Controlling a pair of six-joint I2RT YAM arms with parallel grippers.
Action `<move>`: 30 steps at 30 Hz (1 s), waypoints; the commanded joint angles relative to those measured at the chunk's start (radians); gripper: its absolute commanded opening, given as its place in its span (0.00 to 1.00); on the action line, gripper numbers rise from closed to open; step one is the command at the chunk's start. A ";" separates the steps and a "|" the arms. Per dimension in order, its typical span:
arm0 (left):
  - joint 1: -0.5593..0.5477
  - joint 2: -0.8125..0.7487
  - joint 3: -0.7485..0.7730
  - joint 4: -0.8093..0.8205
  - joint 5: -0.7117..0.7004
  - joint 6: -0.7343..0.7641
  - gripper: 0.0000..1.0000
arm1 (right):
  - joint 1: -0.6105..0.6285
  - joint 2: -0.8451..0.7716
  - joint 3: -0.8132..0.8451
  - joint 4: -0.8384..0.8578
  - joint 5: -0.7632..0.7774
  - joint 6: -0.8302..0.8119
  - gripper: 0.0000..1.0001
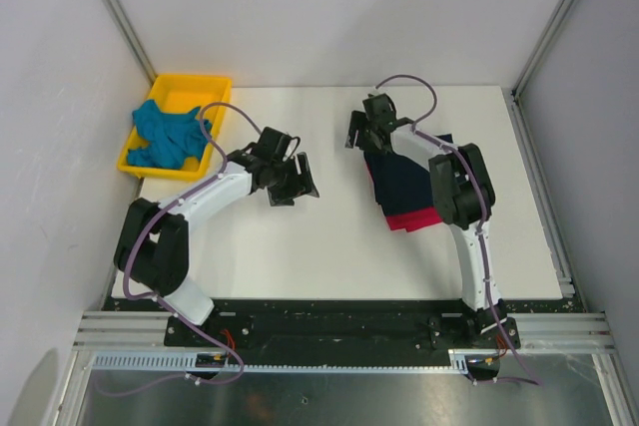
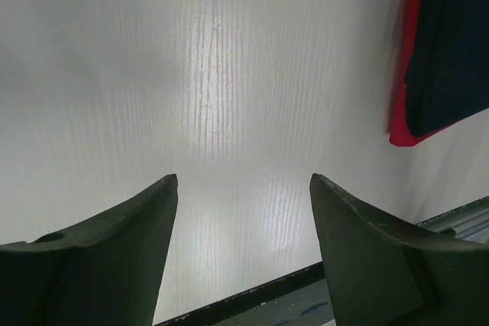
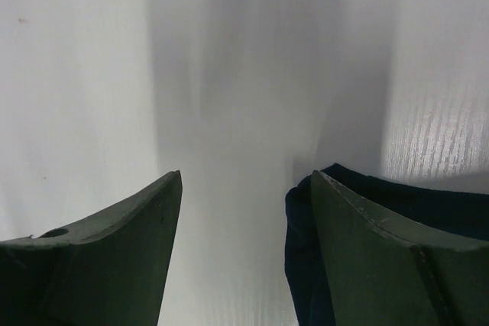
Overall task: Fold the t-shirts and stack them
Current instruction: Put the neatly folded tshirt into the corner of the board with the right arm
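At the far left, a yellow tray sits in the table's back corner and holds the teal t-shirt, crumpled in a loose heap. Just right of the tray, the left gripper hangs over the bare white table, its jaws spread wide and holding nothing. Further right, the right gripper is down against the far left corner of a folded stack, its jaws also wide and empty. The stack is the navy t-shirt lying on top of the crimson-pink t-shirt, whose edge peeks out at the near side. The teal shirt looks like the only one left to fold, but the step in hand is probably pushing the stack aside to the right. The left arm is nearest the teal shirt. It would do well to pinch one layer of cloth, lift it clear of the tray's wall, and spread it on the open middle of the table. The tray's rim and the left arm's looping cable above it could snag, and the right arm's elbow hangs over the finished stack.
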 commanded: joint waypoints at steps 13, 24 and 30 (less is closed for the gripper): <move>0.007 -0.046 -0.016 0.025 0.031 0.009 0.74 | -0.102 -0.253 -0.423 0.092 0.025 0.149 0.72; 0.007 -0.067 -0.049 0.033 0.027 0.005 0.75 | -0.195 -0.473 -0.673 0.125 0.015 0.151 0.72; 0.007 -0.085 -0.073 0.039 0.025 0.000 0.75 | -0.263 -0.554 -0.769 0.135 0.002 0.146 0.72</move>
